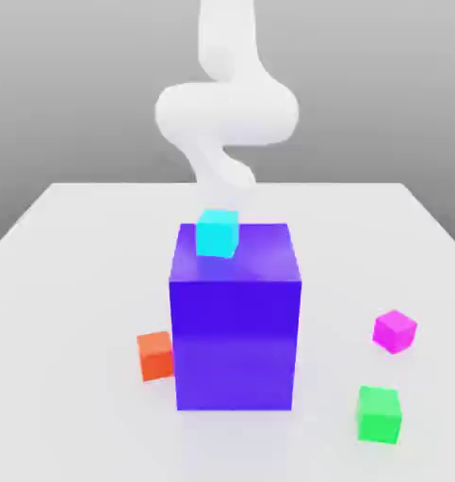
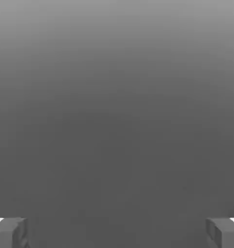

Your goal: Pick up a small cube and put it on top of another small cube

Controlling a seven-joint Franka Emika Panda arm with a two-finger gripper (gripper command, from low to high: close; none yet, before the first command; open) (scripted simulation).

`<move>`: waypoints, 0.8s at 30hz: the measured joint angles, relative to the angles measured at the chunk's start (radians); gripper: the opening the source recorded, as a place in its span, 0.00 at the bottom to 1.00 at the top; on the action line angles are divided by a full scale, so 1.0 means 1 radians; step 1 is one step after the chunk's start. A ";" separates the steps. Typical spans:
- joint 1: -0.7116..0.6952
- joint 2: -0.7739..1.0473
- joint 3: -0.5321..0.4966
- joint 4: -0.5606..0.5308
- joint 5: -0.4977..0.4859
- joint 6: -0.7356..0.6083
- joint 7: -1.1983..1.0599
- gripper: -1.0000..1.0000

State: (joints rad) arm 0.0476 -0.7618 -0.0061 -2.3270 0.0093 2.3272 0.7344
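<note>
Nearest the exterior camera, a green cube (image 1: 379, 413) sits close to the front edge of the white table (image 1: 71, 311), toward the exterior view's right. Just behind it, apart, rests the small magenta cube (image 1: 395, 331), with bare tabletop on all sides. At centre stands the big blue-violet block (image 1: 235, 315); an orange-red cube (image 1: 155, 355) lies at its lower corner on the exterior view's left, just beside or touching it. A cyan cube (image 1: 218, 232) rests on the block's top, near its rear edge. Beyond, the white arm (image 1: 227, 104) rises behind the block. In the hand view, the gripper (image 2: 117, 232) has its fingertips (image 2: 9, 231) spread wide, holding nothing.
</note>
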 joint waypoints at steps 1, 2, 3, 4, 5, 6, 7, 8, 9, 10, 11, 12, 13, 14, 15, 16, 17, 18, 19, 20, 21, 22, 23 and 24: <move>0.048 0.040 -0.007 -0.025 0.008 0.027 -0.065 0.50; 0.048 0.040 -0.007 -0.025 0.008 0.027 -0.065 0.50; 0.094 0.078 -0.012 -0.051 0.017 0.053 -0.129 0.50; 0.094 0.078 -0.012 -0.051 0.017 0.053 -0.129 0.50; 0.138 0.114 -0.015 -0.077 0.026 0.078 -0.192 0.50; 0.182 0.151 -0.019 -0.101 0.034 0.104 -0.254 0.50; 0.182 0.151 -0.019 -0.101 0.034 0.104 -0.254 0.50; 0.224 0.187 -0.020 -0.127 0.043 0.129 -0.316 0.50; 0.268 0.224 -0.023 -0.150 0.050 0.154 -0.376 0.50; 0.268 0.224 -0.023 -0.150 0.050 0.154 -0.376 0.50; 0.268 0.224 -0.023 -0.150 0.050 0.154 -0.376 0.50; 0.309 0.256 -0.023 -0.178 0.057 0.178 -0.436 0.50; 0.309 0.256 -0.023 -0.178 0.057 0.178 -0.436 0.50; 0.309 0.256 -0.023 -0.178 0.057 0.178 -0.436 0.50; 0.309 0.256 -0.023 -0.178 0.057 0.178 -0.436 0.50; 0.309 0.256 -0.023 -0.178 0.057 0.178 -0.436 0.50; 0.348 0.278 -0.022 -0.212 0.064 0.201 -0.495 0.50; 0.387 0.304 -0.021 -0.243 0.069 0.224 -0.553 0.50; 0.387 0.304 -0.021 -0.243 0.069 0.224 -0.553 0.50; 0.425 0.329 -0.020 -0.274 0.074 0.247 -0.611 0.50; 0.462 0.356 -0.018 -0.303 0.079 0.270 -0.668 0.50; 0.462 0.356 -0.018 -0.303 0.079 0.270 -0.668 0.50; 0.497 0.383 -0.016 -0.332 0.082 0.292 -0.725 0.50; 0.497 0.383 -0.016 -0.332 0.082 0.292 -0.725 0.50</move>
State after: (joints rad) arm 0.5448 -0.3789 -0.0219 -2.6590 0.0915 2.6193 0.0096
